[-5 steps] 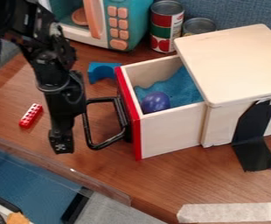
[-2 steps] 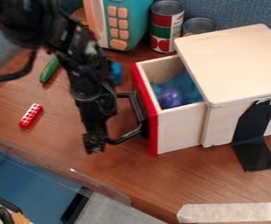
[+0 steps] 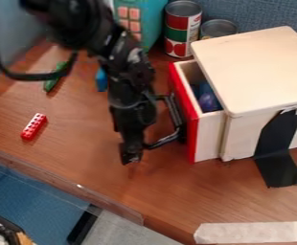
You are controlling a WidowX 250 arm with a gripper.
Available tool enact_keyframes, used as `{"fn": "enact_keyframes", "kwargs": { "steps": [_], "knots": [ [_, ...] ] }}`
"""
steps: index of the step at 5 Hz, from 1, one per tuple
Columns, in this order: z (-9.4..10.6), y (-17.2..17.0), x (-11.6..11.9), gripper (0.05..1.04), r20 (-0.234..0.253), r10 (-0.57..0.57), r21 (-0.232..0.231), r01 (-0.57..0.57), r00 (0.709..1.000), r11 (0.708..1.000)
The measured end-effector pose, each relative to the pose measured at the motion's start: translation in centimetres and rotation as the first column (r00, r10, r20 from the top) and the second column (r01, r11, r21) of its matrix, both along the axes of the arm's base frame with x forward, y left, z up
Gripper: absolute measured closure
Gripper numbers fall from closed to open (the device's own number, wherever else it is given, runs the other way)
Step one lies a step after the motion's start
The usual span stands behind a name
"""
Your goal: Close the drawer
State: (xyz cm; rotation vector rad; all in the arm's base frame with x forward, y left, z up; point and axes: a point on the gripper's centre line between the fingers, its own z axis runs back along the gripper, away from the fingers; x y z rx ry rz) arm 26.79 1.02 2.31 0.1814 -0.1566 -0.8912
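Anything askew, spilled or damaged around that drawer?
Nothing looks spilled. The drawer is partly open, the gripper beside its handle. The odd spot is the black tape on the wooden box: its upper end looks ragged, with white showing.

Soft, fairly even light is falling from above, and the top of the wooden box [image 3: 253, 67] is catching the most of it, while its side is looking slightly duller. Inside the drawer [image 3: 210, 136], shadow is gathering and darkening the ball [image 3: 209, 102]. A faint sheen is lying on the brown tabletop [image 3: 61, 107], and a tiny glint is shining on the clear strip [image 3: 55, 179] along its front edge. The black arm [image 3: 127, 60] is looking blurred, with small pale highlights breaking up its dark surface.
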Motion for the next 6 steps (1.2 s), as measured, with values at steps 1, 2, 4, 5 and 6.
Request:
{"fn": "enact_keyframes", "kwargs": {
  "steps": [1, 2, 4, 5, 6],
  "knots": [
    [1.1, -0.7, 1.7, 0.083, 0.019, 0.007, -0.019, -0.007, 1.000, 1.000],
    [1.5, -1.0, 2.5, 0.083, 0.019, 0.015, -0.035, -0.014, 1.000, 0.999],
    [2.0, -1.7, 3.1, 0.083, 0.032, -0.001, -0.048, 0.002, 1.000, 0.999],
    [1.9, -1.8, 2.9, 0.083, 0.033, -0.011, -0.044, 0.013, 0.999, 0.999],
    [4.0, 0.9, 1.7, 0.083, 0.056, 0.047, -0.050, -0.044, 0.997, 0.998]
  ]
}}
